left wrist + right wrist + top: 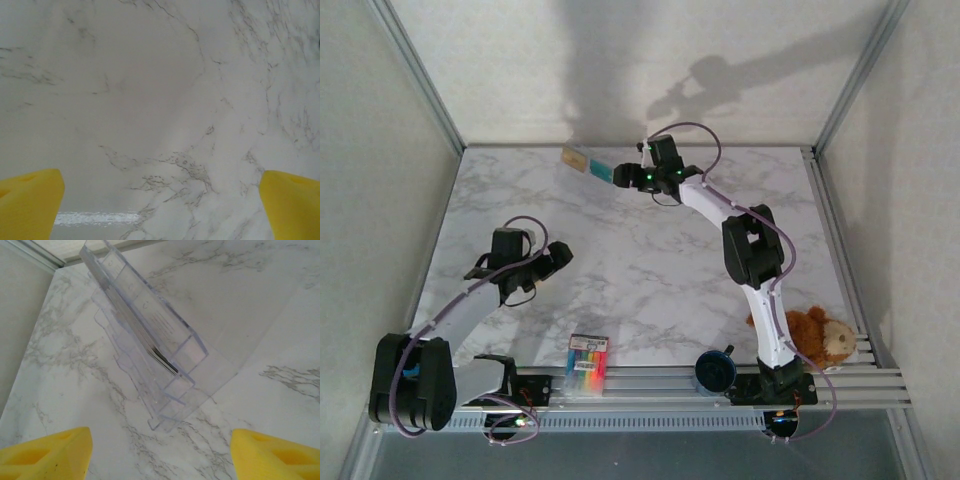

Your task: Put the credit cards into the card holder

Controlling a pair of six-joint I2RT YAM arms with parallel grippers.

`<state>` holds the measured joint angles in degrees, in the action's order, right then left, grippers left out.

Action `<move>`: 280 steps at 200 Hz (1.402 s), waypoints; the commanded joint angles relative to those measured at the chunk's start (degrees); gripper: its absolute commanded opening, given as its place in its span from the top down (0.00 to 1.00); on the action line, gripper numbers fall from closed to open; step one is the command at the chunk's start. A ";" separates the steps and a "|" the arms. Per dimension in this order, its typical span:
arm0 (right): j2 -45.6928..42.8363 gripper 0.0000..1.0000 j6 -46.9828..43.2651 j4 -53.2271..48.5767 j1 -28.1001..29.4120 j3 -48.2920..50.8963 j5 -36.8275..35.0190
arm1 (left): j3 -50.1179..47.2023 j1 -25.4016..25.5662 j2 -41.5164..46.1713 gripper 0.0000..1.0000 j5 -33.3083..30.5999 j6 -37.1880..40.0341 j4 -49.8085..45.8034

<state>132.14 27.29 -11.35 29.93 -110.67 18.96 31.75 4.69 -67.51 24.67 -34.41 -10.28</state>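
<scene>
The card holder (pixel 172 342) is a clear plastic stepped stand on the marble at the back of the table. Thin card edges (pixel 162 356) show in one of its slots. From above, a tan-gold card (pixel 576 158) and a teal-blue card (pixel 603 172) stand tilted there, side by side. My right gripper (pixel 622 178) (pixel 160 455) sits just to the right of the stand. It is open, its yellow fingertips (pixel 55 455) wide apart with only marble between them. My left gripper (pixel 556 258) (pixel 160 205) hangs open over bare marble at the near left.
A pack of coloured markers (pixel 587 364) lies at the near edge between the arm bases. A brown teddy bear (pixel 817 336) and a dark blue round object (pixel 715 370) sit by the right base. Metal frame posts and walls close in the table's sides and back.
</scene>
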 commanded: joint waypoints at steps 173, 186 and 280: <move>17.54 0.47 -2.64 -14.45 -1.71 -30.38 5.69 | 4.82 21.87 -8.03 0.00 -11.57 3.83 6.19; 17.54 0.50 -3.17 -14.53 -1.64 -29.97 5.67 | 5.20 21.89 -8.08 0.00 -11.40 3.96 5.75; 12.27 0.73 -5.51 -10.98 -0.75 -22.54 12.61 | 3.01 19.96 -4.93 0.00 -9.67 2.34 6.35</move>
<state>148.59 23.68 -23.40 28.45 -135.11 29.08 35.53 25.87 -74.76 14.48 -31.31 -4.56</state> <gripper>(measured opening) 0.296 0.996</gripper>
